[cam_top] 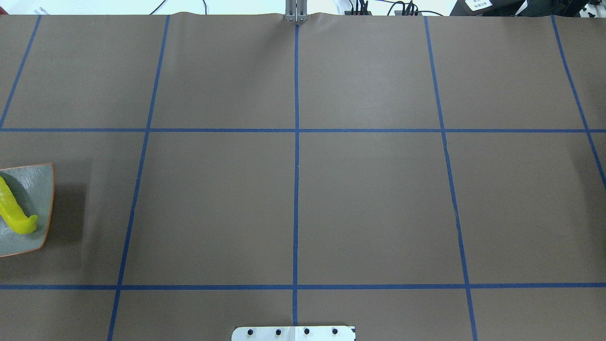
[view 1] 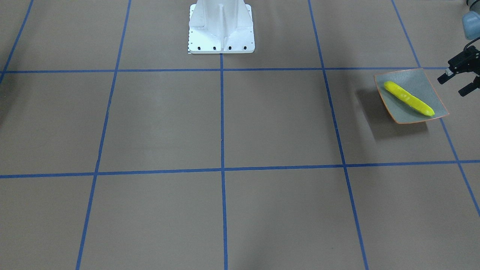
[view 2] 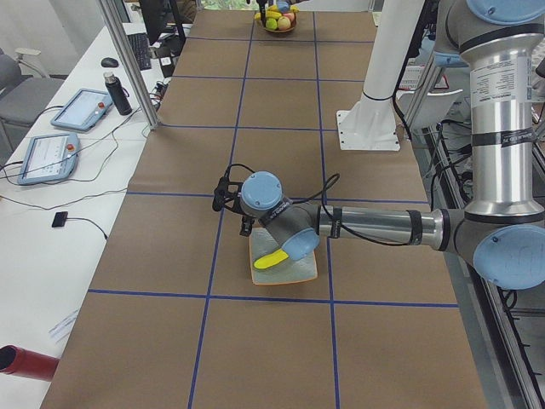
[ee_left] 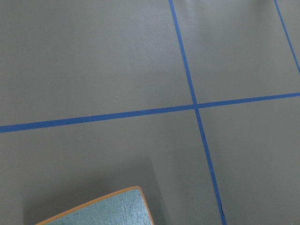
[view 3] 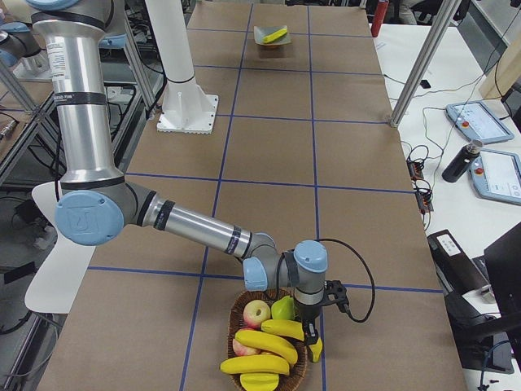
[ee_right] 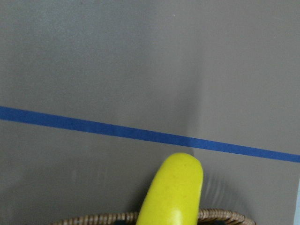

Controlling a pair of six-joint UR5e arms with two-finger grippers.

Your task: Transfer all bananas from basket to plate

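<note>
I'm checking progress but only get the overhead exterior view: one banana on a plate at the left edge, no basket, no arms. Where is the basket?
Observer: The basket sits at the end of the table on the robot's right, outside your frame.
Operator: Is anything left in it?
Observer: Yes, several bananas lie in it, next to an apple.
Operator: Is an arm working there?
Observer: The right end effector hangs over the basket's rim, with a banana lying across the rim directly under it.
</note>
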